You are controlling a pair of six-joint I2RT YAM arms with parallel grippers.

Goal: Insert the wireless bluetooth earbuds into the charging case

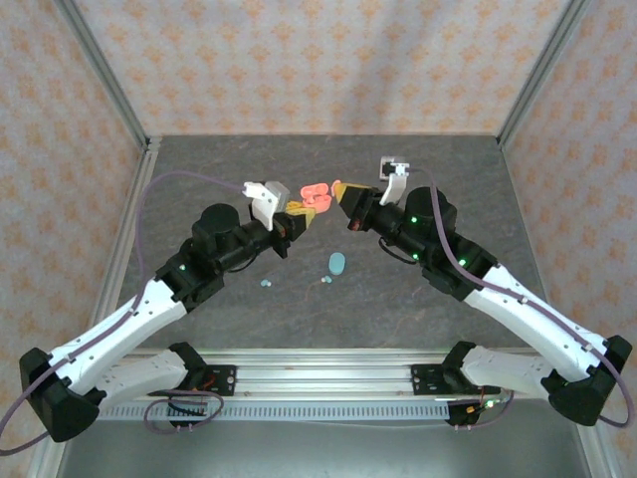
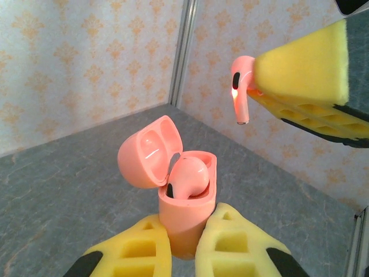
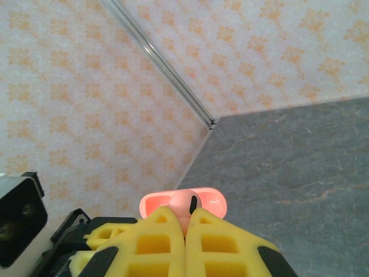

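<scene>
Raised over the far middle of the grey desk (image 1: 378, 319): a coral case (image 2: 185, 203), clamped by its lower body between the yellow fingers (image 2: 138, 251) of the left tool (image 2: 188, 222). Held upright, the lid (image 2: 149, 154) swung open and tipped back to the left in the left wrist view. Seated in one well of the case: a first coral earbud (image 2: 189, 176), rounded head up, with a dark spot at its lower left edge.

Up and to the right of the case in that same view, apart from both case and lid: a second coral earbud (image 2: 241, 89). Pinched by its head at the very tips of the right tool (image 3: 185, 218), jaws together on it, stem hanging down with the dark tip lowest. From above, both tools almost tip to tip over the raised case.

Lying flat on the desk, nearer the arm bases: a teal case (image 1: 337, 263), too small in the overhead view to tell whether open or closed. Just beside it on the near side: a teal earbud (image 1: 325, 280). Farther left, close to the left arm: the other teal earbud (image 1: 266, 283). Both loose on the desk, apart from either tool.
</scene>
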